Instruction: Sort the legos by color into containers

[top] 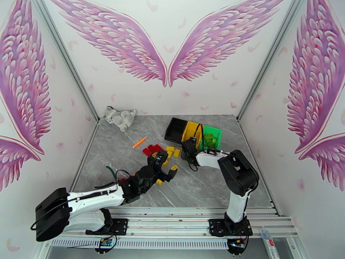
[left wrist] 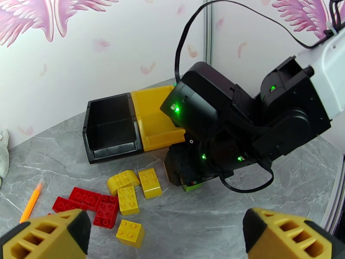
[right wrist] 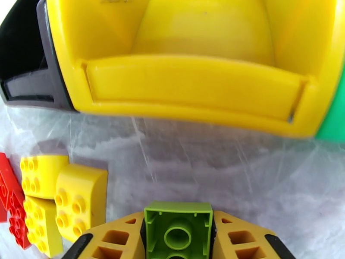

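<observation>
Tightly around green lego (right wrist: 178, 216): right gripper (right wrist: 178, 240)

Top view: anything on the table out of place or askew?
Two strays: an orange pen lies left of the loose bricks, and a plush toy sits in the far left corner. The three bins stand skewed.

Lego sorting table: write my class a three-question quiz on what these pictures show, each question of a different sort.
1. True or false: the right tool grips a green lego.
2. In the right wrist view, what colour is the bin straight ahead of that tool? A black, B yellow, C red.
3. Fill the gap: the left tool stands ___, with nothing between its fingers.
Key: 1 true; 2 B; 3 open.
</observation>
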`<state>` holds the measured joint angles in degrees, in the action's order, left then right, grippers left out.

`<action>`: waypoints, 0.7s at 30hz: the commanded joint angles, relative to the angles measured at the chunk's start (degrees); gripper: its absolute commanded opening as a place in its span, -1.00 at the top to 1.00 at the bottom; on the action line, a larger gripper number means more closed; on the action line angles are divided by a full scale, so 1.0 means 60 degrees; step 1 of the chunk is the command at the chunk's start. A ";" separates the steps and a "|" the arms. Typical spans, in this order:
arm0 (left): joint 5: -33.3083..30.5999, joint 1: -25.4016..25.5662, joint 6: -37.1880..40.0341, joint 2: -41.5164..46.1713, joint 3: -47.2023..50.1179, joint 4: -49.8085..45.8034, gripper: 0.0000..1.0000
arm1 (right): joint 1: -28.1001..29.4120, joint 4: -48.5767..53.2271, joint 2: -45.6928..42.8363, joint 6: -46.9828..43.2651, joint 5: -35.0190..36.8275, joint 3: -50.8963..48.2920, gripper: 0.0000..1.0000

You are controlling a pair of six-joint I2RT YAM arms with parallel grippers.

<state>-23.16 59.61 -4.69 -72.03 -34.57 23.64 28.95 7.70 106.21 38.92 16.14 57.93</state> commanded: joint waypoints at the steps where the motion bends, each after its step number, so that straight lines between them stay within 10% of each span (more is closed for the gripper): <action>1: 0.0458 0.0013 0.0095 -0.0429 -0.0635 -0.0472 -0.97 | -0.0077 0.0694 -0.0940 -0.0286 0.0260 0.0079 0.29; 21: 0.0140 0.0727 0.0463 -0.1752 -0.1871 -0.1530 -0.98 | -0.3544 0.3287 -0.0961 -0.1538 -0.0029 0.3326 0.13</action>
<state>-21.91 63.81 -2.09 -82.04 -43.64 15.75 8.23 22.85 97.78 31.29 16.12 75.55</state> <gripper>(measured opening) 0.988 0.426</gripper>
